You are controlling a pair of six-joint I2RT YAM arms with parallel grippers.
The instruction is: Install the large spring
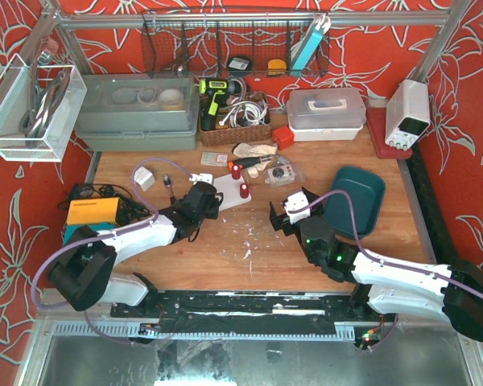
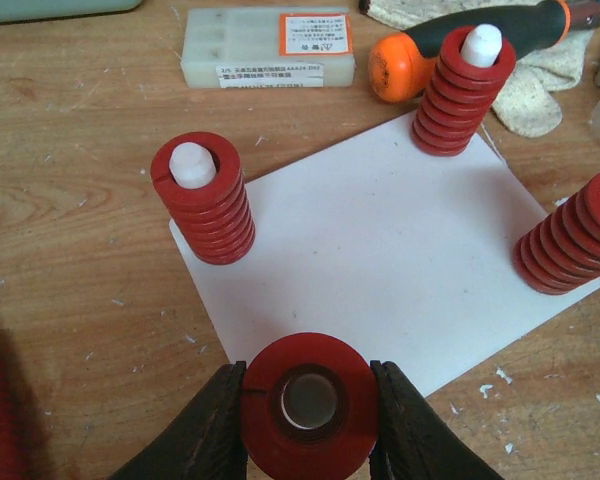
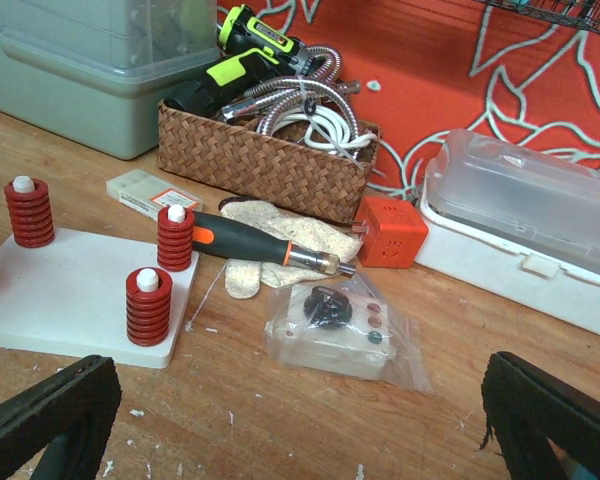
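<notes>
**A:** Left gripper (image 2: 308,400), status?

**B:** Clamped on the large spring (image 2: 280,390), one finger on each side. The spring stands upright over the near corner of the white plate (image 2: 380,250).

**A:** Seated on a peg?

**B:** Cannot tell. Only a pale disc shows through its bore. Three other red springs (image 2: 205,215) sit on white pegs (image 2: 192,163) at the remaining corners.

**A:** Right gripper (image 3: 300,415)?

**B:** Jaws spread wide, holding nothing, above the table (image 3: 460,330), to the right of the plate.
</notes>
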